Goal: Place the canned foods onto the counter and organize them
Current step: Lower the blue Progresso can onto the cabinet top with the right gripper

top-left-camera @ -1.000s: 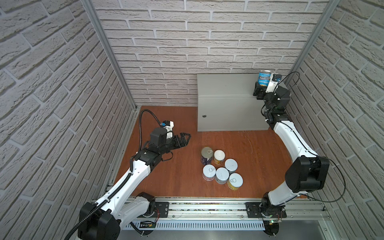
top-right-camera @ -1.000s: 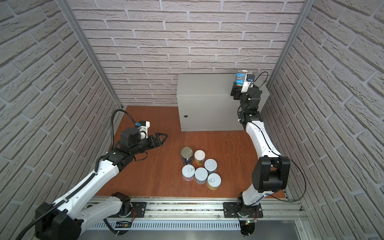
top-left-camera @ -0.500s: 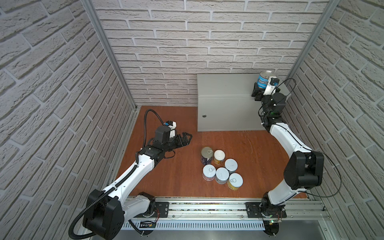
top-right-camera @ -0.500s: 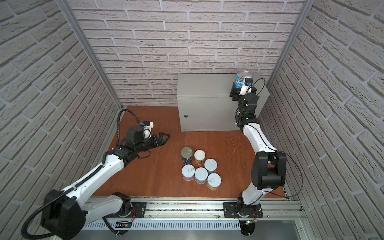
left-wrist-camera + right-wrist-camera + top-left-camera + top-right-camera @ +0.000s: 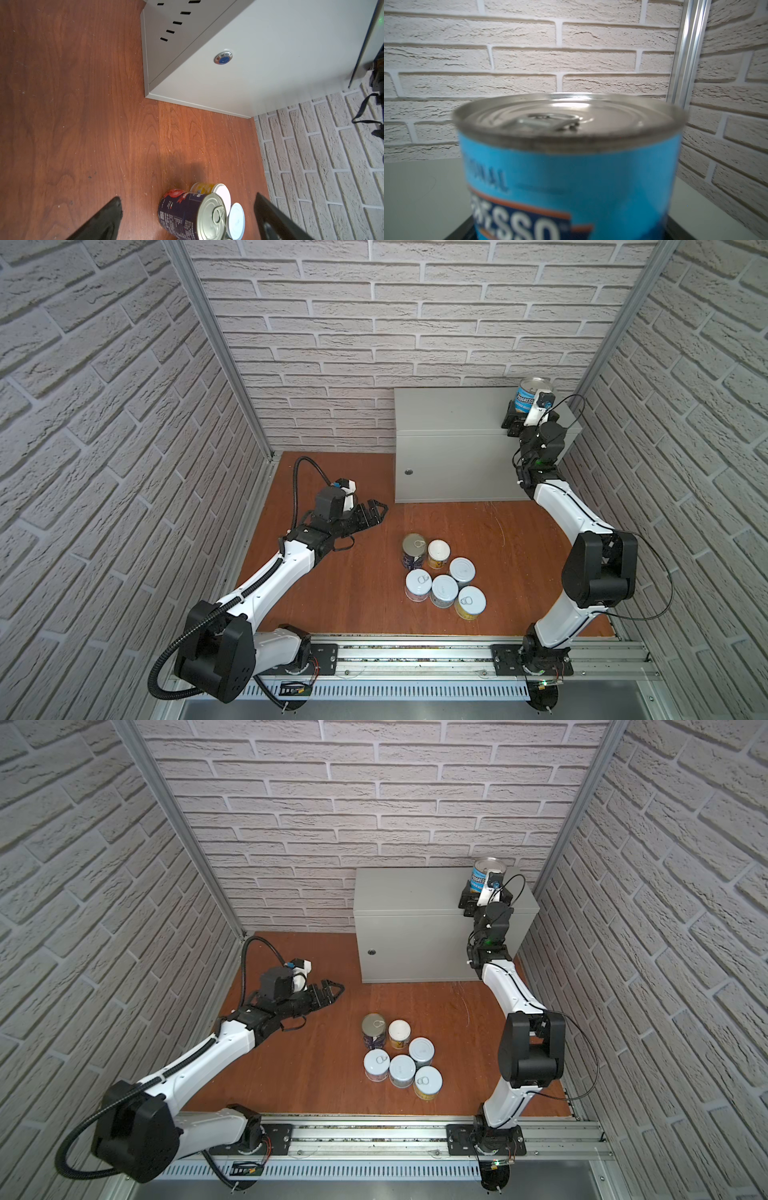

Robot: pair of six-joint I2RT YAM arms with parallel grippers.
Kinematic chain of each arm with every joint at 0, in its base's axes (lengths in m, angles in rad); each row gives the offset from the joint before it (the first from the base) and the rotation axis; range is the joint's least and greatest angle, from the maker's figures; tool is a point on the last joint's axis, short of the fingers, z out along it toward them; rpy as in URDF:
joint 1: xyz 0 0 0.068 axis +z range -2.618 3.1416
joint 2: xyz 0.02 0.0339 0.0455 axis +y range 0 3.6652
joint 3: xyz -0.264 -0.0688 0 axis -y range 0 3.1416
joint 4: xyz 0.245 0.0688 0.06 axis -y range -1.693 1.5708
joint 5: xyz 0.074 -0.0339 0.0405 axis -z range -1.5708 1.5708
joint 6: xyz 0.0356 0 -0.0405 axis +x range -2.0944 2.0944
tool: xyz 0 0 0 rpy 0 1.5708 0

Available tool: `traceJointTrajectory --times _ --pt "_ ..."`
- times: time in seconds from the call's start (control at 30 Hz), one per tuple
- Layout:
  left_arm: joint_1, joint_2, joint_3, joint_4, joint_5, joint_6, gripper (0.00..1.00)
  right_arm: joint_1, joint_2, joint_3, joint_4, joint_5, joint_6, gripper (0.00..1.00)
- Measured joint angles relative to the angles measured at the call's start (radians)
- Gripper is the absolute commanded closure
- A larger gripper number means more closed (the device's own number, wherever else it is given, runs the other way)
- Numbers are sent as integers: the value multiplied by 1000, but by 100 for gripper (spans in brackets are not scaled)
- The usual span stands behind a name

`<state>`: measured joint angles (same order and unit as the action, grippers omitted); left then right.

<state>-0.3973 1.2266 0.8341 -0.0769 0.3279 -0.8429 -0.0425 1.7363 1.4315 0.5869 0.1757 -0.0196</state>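
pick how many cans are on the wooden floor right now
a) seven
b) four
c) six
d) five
c: both top views show six cans clustered on the floor, the dark navy can and five short cans, while the blue Progresso can is up at the counter.
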Motion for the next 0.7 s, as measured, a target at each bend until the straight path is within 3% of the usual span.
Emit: traceJointTrajectory --times 0.23,0.7 --pt "0 0 1 2 2 -11 2 0 18 18 2 4 0 1" --pt "-8 -4 13 -2 10 -13 2 0 -14 -22 6 -40 0 1"
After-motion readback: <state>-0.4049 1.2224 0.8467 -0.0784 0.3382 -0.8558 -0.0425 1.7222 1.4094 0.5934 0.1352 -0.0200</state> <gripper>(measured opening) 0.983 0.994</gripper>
